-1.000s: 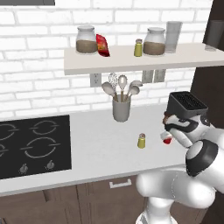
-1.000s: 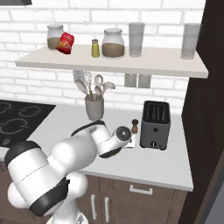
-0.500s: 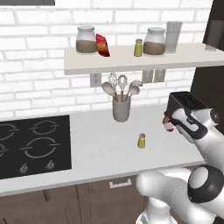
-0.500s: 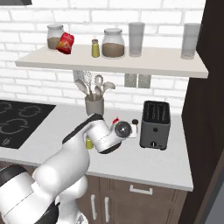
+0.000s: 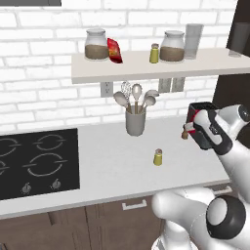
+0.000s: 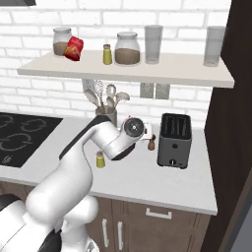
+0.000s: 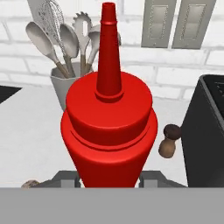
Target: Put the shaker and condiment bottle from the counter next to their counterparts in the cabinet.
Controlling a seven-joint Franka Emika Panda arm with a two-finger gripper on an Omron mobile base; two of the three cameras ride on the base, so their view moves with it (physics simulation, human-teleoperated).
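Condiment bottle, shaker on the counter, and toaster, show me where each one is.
condiment bottle [image 7: 109,127], hand view, on its red shoulder.
shaker [image 5: 158,157], left base view, on its yellow-green body.
toaster [image 6: 173,140], right base view, on its dark front face.

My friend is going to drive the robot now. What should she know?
Gripper: shut on the condiment bottle, held up above the counter, close to the black toaster.
The shaker stands on the counter in front of the utensil holder.
On the cabinet shelf a matching shaker stands between two glass jars, and a red packet leans on the left jar.
Done: bottle picked up.
Left: set the bottle on the shelf next to its counterpart, probably the red item, then fetch the shaker and put it beside the shelf shaker.
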